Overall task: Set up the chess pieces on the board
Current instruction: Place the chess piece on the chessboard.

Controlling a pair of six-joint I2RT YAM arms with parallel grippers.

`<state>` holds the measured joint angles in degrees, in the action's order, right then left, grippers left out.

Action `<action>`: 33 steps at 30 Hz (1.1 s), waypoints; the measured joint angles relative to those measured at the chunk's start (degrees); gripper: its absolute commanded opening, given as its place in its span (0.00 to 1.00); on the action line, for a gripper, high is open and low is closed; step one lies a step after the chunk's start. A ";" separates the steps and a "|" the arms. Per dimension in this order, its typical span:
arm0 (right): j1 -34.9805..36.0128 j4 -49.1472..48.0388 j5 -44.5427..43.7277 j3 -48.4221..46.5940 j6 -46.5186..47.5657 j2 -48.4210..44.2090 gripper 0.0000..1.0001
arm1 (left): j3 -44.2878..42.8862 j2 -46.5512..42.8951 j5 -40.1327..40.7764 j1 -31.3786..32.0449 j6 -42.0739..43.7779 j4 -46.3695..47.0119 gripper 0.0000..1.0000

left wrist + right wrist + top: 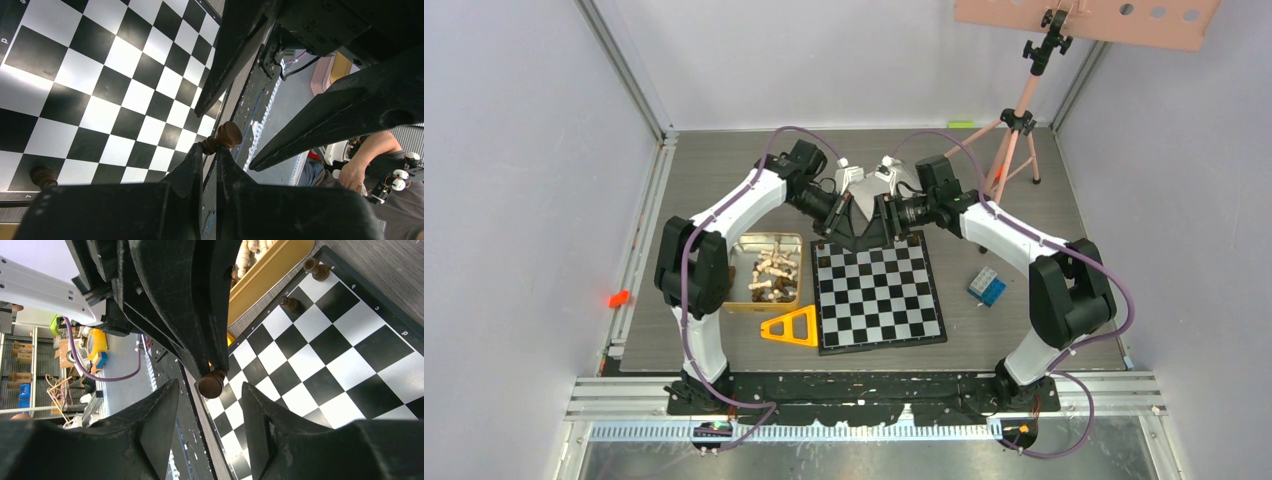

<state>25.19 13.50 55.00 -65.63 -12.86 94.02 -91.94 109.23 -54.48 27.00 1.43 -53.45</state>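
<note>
One dark piece pinched by left end effector over board's far edge; right end effector spread.

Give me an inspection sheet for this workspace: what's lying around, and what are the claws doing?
Surface: grey table.
Job's things: board lies flat at centre; two dark pieces stand near its far left corner; loose pieces sit in a gold tin.
Clutter: yellow triangle, blue block.
Grippers: left gripper shut on a dark piece; right gripper open, fingers either side of it, not touching.
Cables: purple cables run along both arms.
Surroundings: pale walls, pink tripod, a person's hand beyond the table.
</note>
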 measured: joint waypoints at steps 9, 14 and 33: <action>0.48 2.01 -0.50 -1.38 1.60 0.39 0.30 | 0.00 0.02 0.00 0.20 0.09 -0.09 0.00; 0.59 2.47 -0.92 -1.53 1.88 0.55 0.20 | 0.00 0.04 0.24 0.37 0.28 -0.20 0.03; -3.89 2.84 -1.38 -1.92 -1.16 -2.64 0.01 | -0.09 -3.72 -4.31 -2.36 7.93 -1.29 0.59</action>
<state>21.30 16.34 53.63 -67.55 -14.02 91.37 -92.03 105.51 -58.78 24.64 9.37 -54.74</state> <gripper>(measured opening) 0.260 0.555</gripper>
